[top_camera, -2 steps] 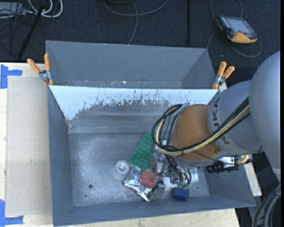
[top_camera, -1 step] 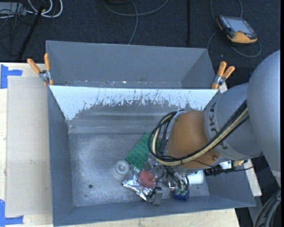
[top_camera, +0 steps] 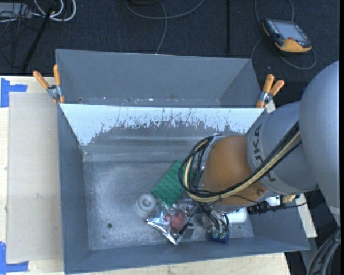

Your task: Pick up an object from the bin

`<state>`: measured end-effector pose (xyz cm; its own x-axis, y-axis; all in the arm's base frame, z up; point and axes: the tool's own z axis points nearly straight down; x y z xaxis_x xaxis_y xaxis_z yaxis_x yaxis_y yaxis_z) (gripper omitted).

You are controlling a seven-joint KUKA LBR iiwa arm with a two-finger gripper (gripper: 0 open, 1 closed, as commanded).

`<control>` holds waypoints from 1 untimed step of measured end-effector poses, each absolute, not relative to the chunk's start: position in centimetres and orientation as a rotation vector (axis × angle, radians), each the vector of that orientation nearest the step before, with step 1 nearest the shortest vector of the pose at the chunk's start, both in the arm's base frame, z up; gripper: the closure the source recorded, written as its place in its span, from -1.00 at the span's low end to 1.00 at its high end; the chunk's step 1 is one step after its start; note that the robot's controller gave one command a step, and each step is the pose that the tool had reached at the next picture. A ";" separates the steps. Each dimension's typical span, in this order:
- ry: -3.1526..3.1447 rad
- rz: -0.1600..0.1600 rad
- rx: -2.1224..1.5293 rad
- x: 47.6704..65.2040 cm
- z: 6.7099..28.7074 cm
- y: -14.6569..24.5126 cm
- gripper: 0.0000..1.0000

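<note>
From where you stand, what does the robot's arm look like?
The arm is built of fat, rounded silver-grey segments. Its wrist wears a smooth orange-brown cover, domed like a shell. Black and yellow cables loop around that cover, and dark lettering is printed on the grey part beside it.

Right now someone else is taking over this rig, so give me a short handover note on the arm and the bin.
Gripper: low in the bin, near its front right corner, under the arm's orange cover; its grip state is hidden.
Things: a small heap lies right at the gripper, made up of a crinkled silver packet, a green flat piece, a blue thing and a white piece. A round clear cap lies just left of the heap.
Done: nothing can be seen held or lifted.
Left: grasp one thing and lift it out.
</note>
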<state>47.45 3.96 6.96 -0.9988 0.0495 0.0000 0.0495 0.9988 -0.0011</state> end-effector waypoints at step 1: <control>-3.150 -0.002 -0.065 50.1 26.8 3.8 1.00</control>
